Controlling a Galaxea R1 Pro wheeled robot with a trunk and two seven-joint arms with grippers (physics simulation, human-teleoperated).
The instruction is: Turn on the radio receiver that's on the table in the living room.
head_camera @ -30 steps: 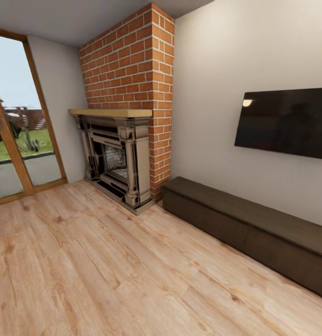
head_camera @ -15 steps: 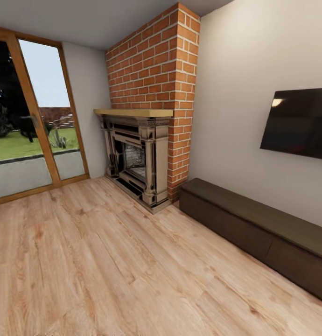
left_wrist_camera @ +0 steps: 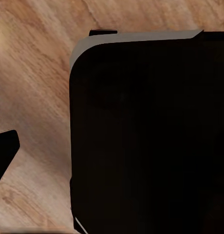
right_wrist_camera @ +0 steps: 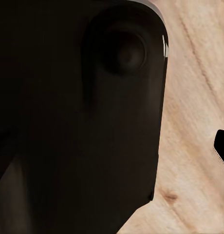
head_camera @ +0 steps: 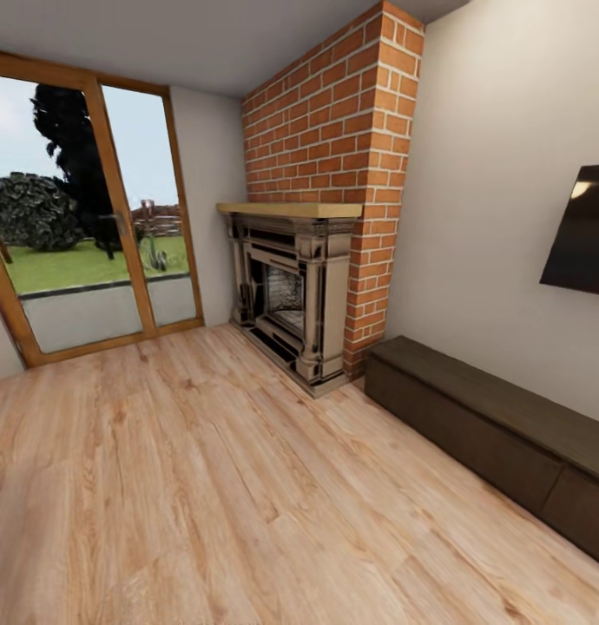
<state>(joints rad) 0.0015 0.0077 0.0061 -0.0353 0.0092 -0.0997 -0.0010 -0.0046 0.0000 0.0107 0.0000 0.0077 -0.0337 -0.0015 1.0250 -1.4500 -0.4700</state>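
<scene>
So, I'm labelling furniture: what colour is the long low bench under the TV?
Dark brown wood, the long low bench; clearest in the head view.

Red-brick chimney (head_camera: 334, 130), dark brown bench (head_camera: 499, 434), light wood-grain floor (head_camera: 204, 486).

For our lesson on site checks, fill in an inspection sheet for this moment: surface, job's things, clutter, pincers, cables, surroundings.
Surface: light wood plank floor, bare where seen.
Job's things: nothing seen.
Clutter: nothing seen.
Pincers: cannot tell; the wrist views show dark robot housing above the floor.
Cables: nothing seen.
Surroundings: red brick chimney over an ornate grey fireplace, long dark brown wooden bench, black wall-mounted screen, wood-framed glass doors onto a garden.
</scene>
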